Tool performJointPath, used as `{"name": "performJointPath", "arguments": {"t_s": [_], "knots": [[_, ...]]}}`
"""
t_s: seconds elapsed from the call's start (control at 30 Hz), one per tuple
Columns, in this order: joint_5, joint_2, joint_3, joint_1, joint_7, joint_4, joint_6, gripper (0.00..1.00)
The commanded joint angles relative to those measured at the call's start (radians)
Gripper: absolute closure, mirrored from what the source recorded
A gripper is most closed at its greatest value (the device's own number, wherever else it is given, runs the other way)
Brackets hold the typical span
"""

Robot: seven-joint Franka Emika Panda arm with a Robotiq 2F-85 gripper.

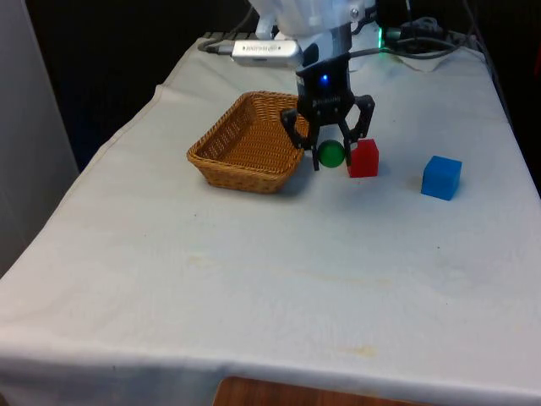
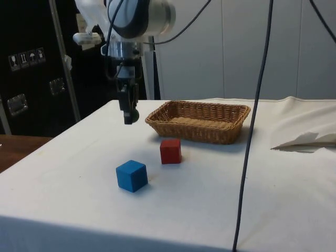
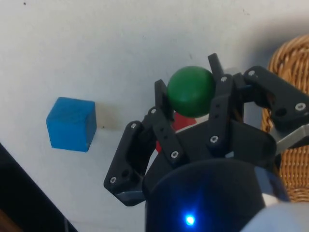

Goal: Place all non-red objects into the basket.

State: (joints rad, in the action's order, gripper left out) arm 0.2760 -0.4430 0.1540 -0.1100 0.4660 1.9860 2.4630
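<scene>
The black two-finger gripper [image 1: 330, 153] has its jaws closed on a small green ball [image 1: 330, 153], held above the worktop [image 1: 254, 279] in the upper middle of the front view, between the woven wicker basket [image 1: 248, 141] and the red wooden cube [image 1: 363, 159]. A blue wooden cube [image 1: 441, 177] sits farther right.

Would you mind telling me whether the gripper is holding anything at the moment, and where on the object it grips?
Yes: the gripper holds the green ball, pinched at opposite sides between its two fingertips, lifted off the table.
</scene>
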Motion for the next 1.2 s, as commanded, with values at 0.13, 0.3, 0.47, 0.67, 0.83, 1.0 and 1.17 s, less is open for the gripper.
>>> {"name": "performJointPath", "arguments": {"t_s": [0.13, 0.3, 0.47, 0.67, 0.83, 1.0, 1.17], "knots": [[0.005, 0.040, 0.005, 0.005, 0.025, 0.029, 0.000, 1.00], [0.003, 0.045, 0.014, 0.001, 0.032, 0.034, -0.002, 1.00], [-0.001, 0.079, 0.031, 0.004, 0.062, 0.060, -0.003, 1.00], [-0.005, 0.104, 0.057, 0.003, 0.094, 0.086, 0.001, 1.00], [-0.002, 0.119, 0.074, 0.004, 0.120, 0.106, 0.005, 1.00], [0.001, 0.141, 0.103, 0.004, 0.161, 0.142, 0.011, 1.00], [-0.001, 0.160, 0.123, 0.003, 0.185, 0.171, 0.015, 1.00]]}}
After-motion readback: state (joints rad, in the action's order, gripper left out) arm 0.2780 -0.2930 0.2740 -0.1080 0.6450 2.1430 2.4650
